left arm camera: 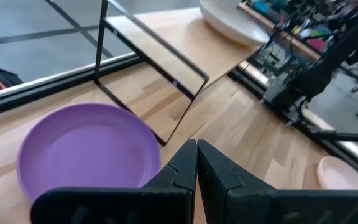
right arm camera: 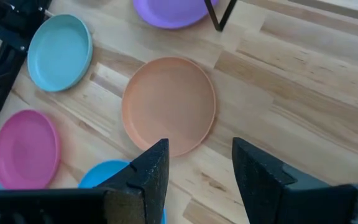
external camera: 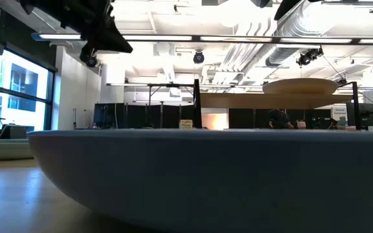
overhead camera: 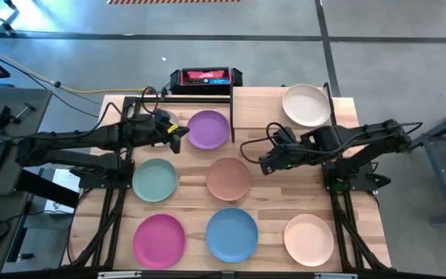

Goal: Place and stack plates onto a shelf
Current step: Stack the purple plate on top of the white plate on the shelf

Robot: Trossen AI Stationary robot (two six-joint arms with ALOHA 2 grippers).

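Note:
Several plates lie flat on the tabletop: purple [overhead camera: 207, 129], mint [overhead camera: 155, 179], terracotta [overhead camera: 228, 177], pink [overhead camera: 159, 239], blue [overhead camera: 231, 233] and peach [overhead camera: 309, 239]. A pale cream-white plate [overhead camera: 307, 105] sits on the shelf [overhead camera: 273, 108], which the low view shows as a raised board [external camera: 238, 101]. My left gripper [overhead camera: 178, 133] is shut and hovers by the purple plate's left rim [left arm camera: 86, 149]. My right gripper [overhead camera: 265, 163] is open above the table, just right of the terracotta plate [right arm camera: 168, 106]. Neither touches a plate.
The shelf's thin black frame leg [left arm camera: 154, 62] stands right beside the purple plate. A black and red device [overhead camera: 205, 77] sits beyond the table's far edge. Bare wood shows between the terracotta plate and the right arm's base [overhead camera: 351, 174].

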